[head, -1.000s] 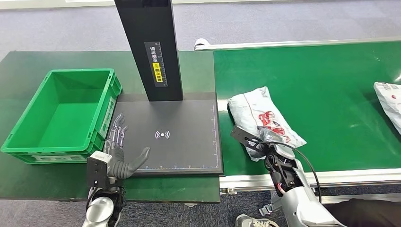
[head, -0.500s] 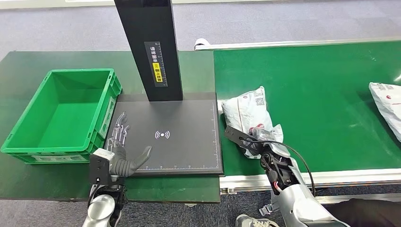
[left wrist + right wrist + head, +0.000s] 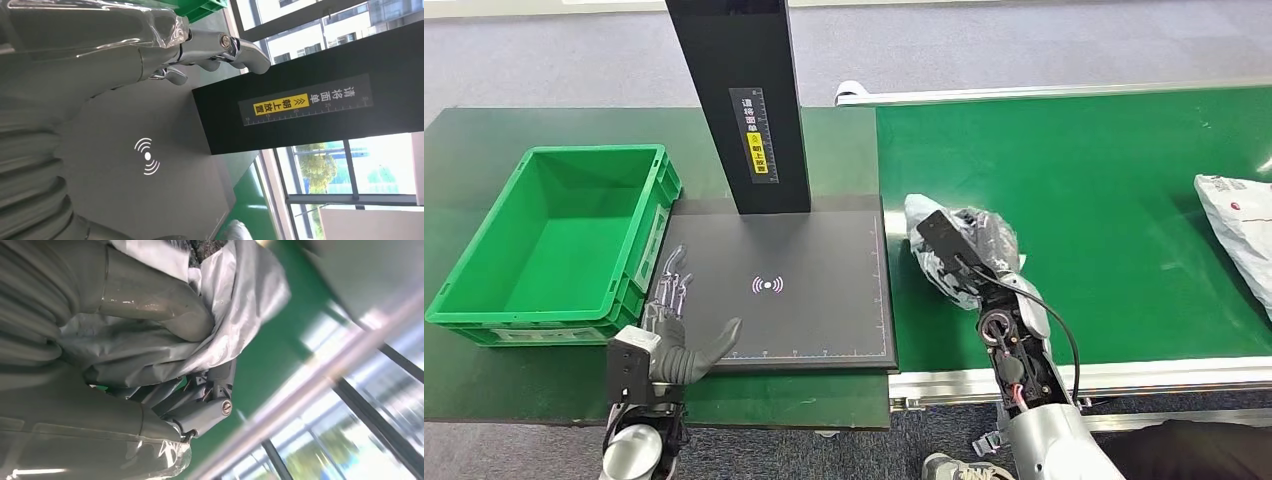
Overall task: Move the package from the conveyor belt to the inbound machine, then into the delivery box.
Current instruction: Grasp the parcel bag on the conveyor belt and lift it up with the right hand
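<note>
Conveyor belt (image 3: 1104,180) at 3 o'clock, inbound machine (image 3: 804,300) center, delivery box (image 3: 554,240) at 9. Package (image 3: 944,250) bunched above belt's 9 o'clock edge, long axis unclear, clenched in right robot hand (image 3: 984,250). Left robot hand (image 3: 674,320) spread, holding nothing, over machine's 8 o'clock corner.

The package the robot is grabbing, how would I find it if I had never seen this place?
Find the long green conveyor belt on the right. Above its near left end, beside the black scanner plate, hangs a crumpled grey-white package. The robot's right hand grips it, unlike the other package lying flat and untouched far right.
</note>
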Robot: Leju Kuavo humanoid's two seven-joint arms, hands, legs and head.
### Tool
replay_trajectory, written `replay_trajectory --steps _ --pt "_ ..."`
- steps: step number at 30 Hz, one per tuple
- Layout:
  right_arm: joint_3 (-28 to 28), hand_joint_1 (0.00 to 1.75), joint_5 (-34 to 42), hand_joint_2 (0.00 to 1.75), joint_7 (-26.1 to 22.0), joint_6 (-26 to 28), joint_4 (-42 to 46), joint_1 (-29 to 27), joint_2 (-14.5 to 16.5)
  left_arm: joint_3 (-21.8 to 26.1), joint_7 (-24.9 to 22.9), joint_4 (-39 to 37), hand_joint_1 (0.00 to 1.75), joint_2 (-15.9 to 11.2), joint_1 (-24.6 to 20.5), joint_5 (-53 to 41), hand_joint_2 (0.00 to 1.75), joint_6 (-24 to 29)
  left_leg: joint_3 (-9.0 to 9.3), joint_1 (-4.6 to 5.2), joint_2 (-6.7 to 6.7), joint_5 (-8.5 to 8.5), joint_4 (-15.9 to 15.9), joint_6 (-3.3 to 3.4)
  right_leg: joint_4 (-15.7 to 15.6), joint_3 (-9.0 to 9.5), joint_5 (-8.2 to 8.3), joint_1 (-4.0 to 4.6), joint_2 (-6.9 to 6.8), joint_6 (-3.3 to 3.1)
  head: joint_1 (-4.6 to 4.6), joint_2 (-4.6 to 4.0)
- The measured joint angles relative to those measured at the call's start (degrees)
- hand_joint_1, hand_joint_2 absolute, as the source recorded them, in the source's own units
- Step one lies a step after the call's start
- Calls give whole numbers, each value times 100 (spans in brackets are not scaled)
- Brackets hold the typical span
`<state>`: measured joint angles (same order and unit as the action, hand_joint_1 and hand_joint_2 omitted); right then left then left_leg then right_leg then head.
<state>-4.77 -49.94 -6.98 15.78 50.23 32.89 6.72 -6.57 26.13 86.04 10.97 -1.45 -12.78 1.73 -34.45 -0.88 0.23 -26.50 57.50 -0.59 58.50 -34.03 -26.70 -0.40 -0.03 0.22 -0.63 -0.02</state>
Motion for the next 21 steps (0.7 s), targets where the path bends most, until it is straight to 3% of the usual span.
replay_trajectory --steps 6,11,15,21 --pt "96 175 875 175 -999 904 1138 -364 104 11 91 30 0 2 5 -24 175 149 0 0 2 0 0 0 0 -1 0 0 0 0 0 -1" --pt "36 175 883 175 -1593 1510 1814 -542 205 17 148 33 0 12 -40 -246 175 544 0 0 2 0 0 0 0 0 0 0 0 0 -2 1" --pt "-281 175 597 175 -1774 1659 2209 -637 295 19 150 25 0 13 -114 -140 175 552 1 0 8 0 -1 0 1 -1 0 0 2 0 -1 -1" --pt "-902 175 217 175 -1622 1686 2270 -652 373 20 219 -10 0 15 -215 161 175 655 -1 0 8 0 -2 0 1 -1 0 1 2 -1 -1 0"
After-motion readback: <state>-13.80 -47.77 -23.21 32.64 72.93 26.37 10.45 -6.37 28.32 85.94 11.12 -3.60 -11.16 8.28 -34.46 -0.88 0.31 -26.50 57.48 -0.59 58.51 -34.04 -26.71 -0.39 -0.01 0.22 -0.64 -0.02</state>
